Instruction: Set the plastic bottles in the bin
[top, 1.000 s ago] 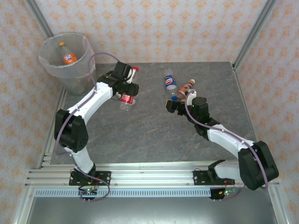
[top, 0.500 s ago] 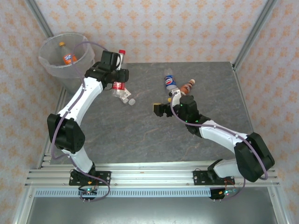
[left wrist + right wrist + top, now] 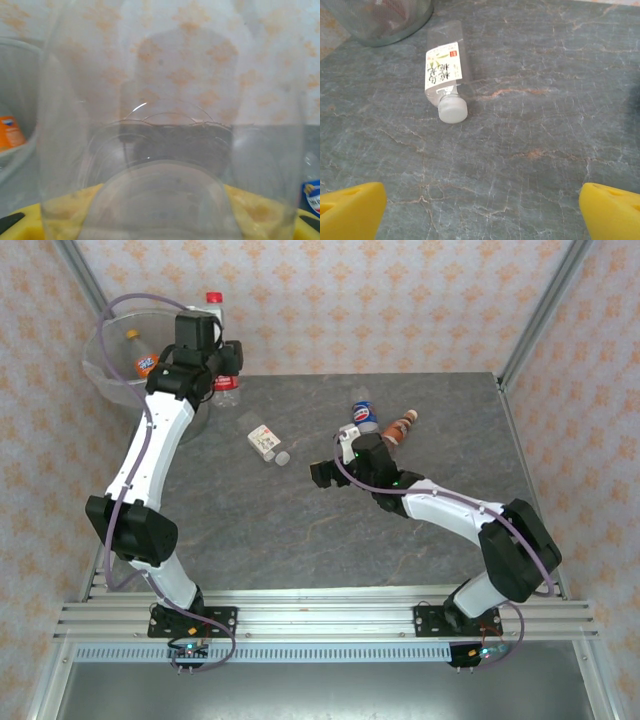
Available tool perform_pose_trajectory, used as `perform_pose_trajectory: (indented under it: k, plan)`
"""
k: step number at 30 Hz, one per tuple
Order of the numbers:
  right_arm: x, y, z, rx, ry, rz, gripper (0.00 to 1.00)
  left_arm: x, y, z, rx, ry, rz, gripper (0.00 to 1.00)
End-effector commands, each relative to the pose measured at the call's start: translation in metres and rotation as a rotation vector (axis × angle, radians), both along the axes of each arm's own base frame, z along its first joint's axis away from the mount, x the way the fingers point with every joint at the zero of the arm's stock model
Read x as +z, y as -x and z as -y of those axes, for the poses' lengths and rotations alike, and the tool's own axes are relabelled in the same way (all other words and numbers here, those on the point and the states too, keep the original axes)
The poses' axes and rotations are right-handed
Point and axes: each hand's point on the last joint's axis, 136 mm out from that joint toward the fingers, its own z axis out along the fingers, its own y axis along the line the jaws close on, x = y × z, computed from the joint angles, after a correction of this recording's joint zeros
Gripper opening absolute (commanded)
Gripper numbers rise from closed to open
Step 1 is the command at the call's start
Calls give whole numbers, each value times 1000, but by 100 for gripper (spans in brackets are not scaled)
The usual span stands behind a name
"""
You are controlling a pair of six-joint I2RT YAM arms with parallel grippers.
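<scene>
**Held bottle stands at the bin's right rim, mouth to its left**

Our left tool (image 3: 222,358) is pinching a clear plastic bottle with a red cap and red label (image 3: 226,386) around its body, lifted off the grey stone-patterned bench (image 3: 300,530). The bottle's long axis stands roughly upright, cap on top. From above it sits at the right-hand edge of the round translucent grey-white bin (image 3: 112,390), beside the rim and not plainly over the opening. The bin mouth therefore lies to the left of the held bottle. We judge that a short carry leftward is needed before release, since a drop from here might catch the rim. The left arm is much the nearer to the bin.

Our right tool (image 3: 481,212) is spread wide and empty, low over the bench. Ahead of it a clear bottle with a white-and-green label (image 3: 443,75) lies on its side, its white cap toward the tool and its long axis running away toward the bin.

We count one bin and five bottles:
- an orange-labelled bottle (image 3: 146,363) inside the bin;
- the red one in the left tool;
- three lying on the bench: the white-and-green one, a blue-labelled bottle (image 3: 363,416) and a brown bottle (image 3: 401,426), the last two close together.
</scene>
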Motion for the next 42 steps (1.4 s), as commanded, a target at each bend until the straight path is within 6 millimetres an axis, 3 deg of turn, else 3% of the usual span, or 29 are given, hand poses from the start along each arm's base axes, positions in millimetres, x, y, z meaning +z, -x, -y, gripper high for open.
perform_pose_trajectory:
  k: [1,8,16,17,25,28,42]
  plan:
    - [-4,0,1,-17,14,-22,99,31,-6,-40,143,-21,97,53]
    - [-4,0,5,-36,23,-16,99,58,-15,-90,246,-34,161,53]
    - [-6,1,10,-51,31,-12,99,85,-24,-114,275,-85,198,54]
    - [-6,1,11,-52,33,-11,99,76,-33,-115,276,-95,182,54]
    - [-1,4,21,-75,47,17,99,92,-54,-146,382,-158,262,53]
    - [-2,6,23,-78,48,22,99,90,-60,-158,447,-166,272,54]
    - [0,12,33,-94,64,46,99,57,-92,-174,529,-70,301,58]
